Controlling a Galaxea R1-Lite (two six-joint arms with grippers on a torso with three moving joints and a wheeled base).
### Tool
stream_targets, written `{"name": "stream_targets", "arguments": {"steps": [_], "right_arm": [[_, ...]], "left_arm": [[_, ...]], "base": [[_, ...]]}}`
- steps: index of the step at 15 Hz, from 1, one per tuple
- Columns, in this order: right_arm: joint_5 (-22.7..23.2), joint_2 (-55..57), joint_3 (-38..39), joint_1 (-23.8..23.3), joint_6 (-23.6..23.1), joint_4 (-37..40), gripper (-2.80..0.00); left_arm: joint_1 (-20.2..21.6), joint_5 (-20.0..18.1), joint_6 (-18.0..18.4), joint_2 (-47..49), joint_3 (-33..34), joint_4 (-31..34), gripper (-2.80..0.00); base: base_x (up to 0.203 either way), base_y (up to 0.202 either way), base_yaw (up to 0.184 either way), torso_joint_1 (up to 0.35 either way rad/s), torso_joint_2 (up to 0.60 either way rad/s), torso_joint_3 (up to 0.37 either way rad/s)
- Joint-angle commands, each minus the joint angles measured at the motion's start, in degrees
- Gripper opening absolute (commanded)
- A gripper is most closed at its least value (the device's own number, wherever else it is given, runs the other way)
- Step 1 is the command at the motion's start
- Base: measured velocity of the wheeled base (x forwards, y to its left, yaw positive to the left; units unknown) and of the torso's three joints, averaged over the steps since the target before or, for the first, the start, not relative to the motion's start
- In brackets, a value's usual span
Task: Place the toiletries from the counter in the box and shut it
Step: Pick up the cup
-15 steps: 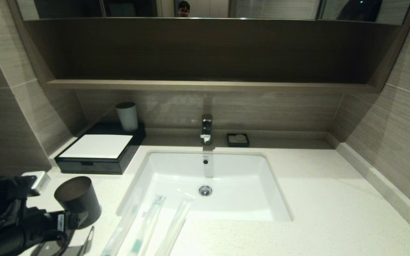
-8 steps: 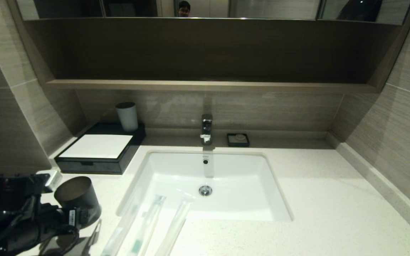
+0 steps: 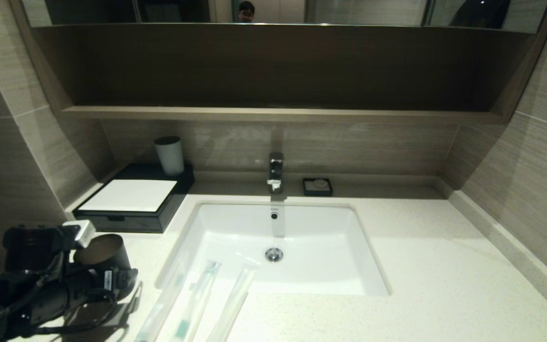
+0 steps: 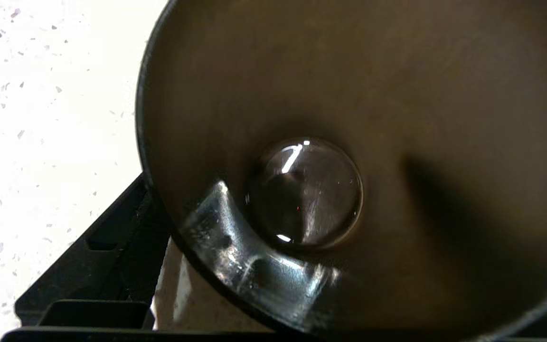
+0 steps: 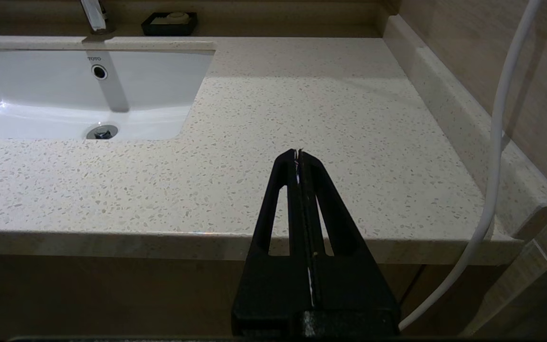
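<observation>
Toiletries (image 3: pixel 193 299), light, slippery wrapped packets overhanging the sink's (image 3: pixel 368 266) near edge, likely want mid-length pinching; left gripper's (image 3: pixel 117 280) grip beside the cup (image 3: pixel 105 259) is unclear, right gripper (image 5: pixel 298 153) is closed empty.

The counter (image 3: pixel 435 266) looked like polished off-white stone, finely speckled. The sink (image 3: pixel 321 237) was smooth glossy white ceramic, with a shiny metal drain (image 3: pixel 274 254) and tap (image 3: pixel 276 172). The dark cup (image 3: pixel 107 254) had a matt outside; its inside (image 4: pixel 349 95) was dull brown with a glossy, mirror-like bottom. The toiletries (image 3: pixel 197 299) lay in clear, faintly shiny plastic wrap. The box (image 3: pixel 126 221) was matt black with a smooth white top. The right gripper (image 5: pixel 298 156) was matt black plastic
</observation>
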Motion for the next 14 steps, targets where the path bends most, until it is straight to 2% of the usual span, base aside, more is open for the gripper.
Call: {"name": "stream_targets", "arguments": {"steps": [1, 4, 14], "right_arm": [[0.0, 0.0, 0.1, 0.0, 0.0, 0.0, -2.80], [0.0, 0.0, 0.1, 0.0, 0.0, 0.0, -2.80], [0.0, 0.0, 0.1, 0.0, 0.0, 0.0, -2.80]], "left_arm": [[-0.1, 0.1, -0.1, 1.6, -1.2, -0.2, 0.00], [0.0, -1.0, 0.0, 2.3, -2.3, -0.2, 0.00], [0.0, -1.0, 0.0, 3.9, -4.1, -0.3, 0.00]], "base": [[0.000, 0.000, 0.000, 0.000, 0.00, 0.000], [0.000, 0.000, 0.000, 0.000, 0.00, 0.000], [0.000, 0.000, 0.000, 0.000, 0.00, 0.000]]}}
